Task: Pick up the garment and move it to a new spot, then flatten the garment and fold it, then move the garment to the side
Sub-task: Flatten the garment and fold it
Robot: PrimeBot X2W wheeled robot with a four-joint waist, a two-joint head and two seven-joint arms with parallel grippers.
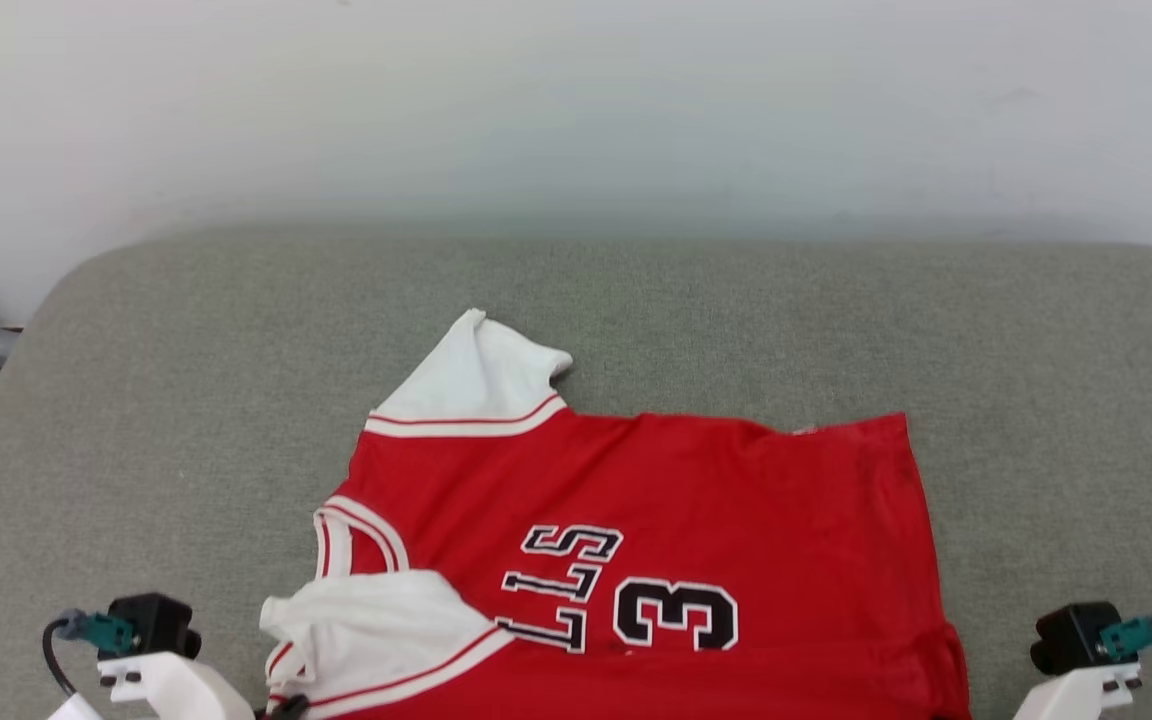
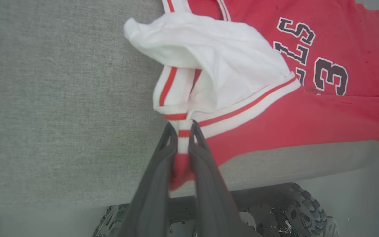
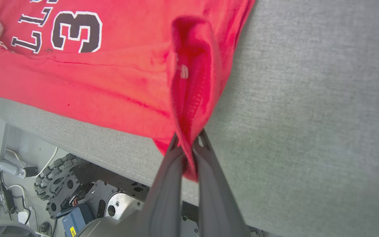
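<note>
Since the red jersey (image 1: 736, 500) lies spread, number up, on the grey cushion (image 1: 186, 400) with its near side folded short of the cushion's front edge, the left gripper (image 2: 183, 126) pinches the striped shoulder trim (image 2: 175, 116) there and the right gripper (image 3: 189, 138) pinches the red hem corner (image 3: 192, 82). Holding both ends likely lets them lift it taut and evenly.

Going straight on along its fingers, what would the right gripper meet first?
The right gripper, shut on the bright red soft sports shirt, would first push into that shirt's raised fold; probably the grey fabric cushion after, depth being unclear.
</note>
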